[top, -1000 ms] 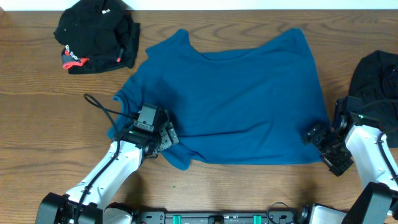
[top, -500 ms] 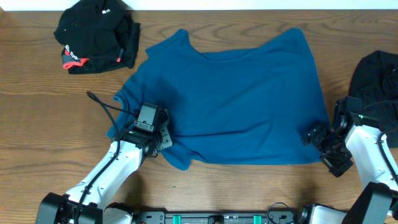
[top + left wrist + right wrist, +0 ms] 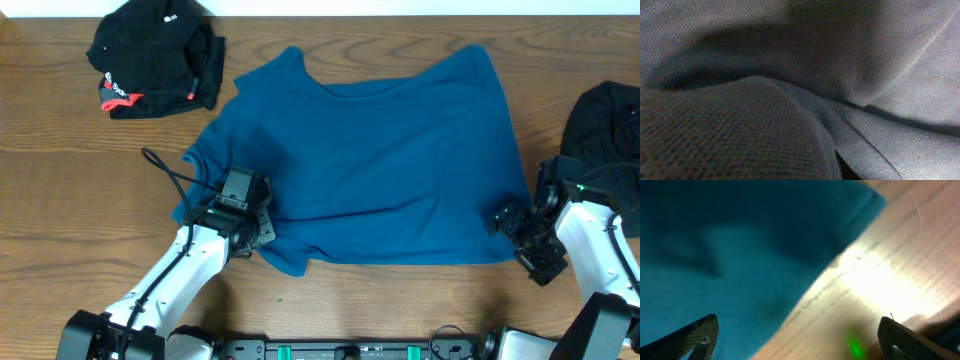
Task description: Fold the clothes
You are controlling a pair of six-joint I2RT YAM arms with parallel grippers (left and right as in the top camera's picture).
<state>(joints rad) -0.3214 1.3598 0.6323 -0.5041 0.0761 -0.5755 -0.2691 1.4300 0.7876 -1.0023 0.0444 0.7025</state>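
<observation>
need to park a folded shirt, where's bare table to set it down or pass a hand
Bare wooden table lies left of the large teal-blue shirt, below the black bundle with red-and-white trim; also in front of its hem, and between the shirt and the plain dark garment. Crowded: the shirt's front corners, at the left gripper and right gripper.

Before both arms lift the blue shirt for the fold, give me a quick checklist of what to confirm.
1. Left gripper on the near corner of the teal shirt: ok.
2. Left grip closed on cloth: cannot tell; its wrist view shows only fabric.
3. Right gripper open: ok, fingers wide apart.
4. Right grip on the shirt's other near corner: not ok; the edge lies between the open fingers, unheld.
5. Black garment with red trim and dark garment apart from the shirt: ok.
</observation>
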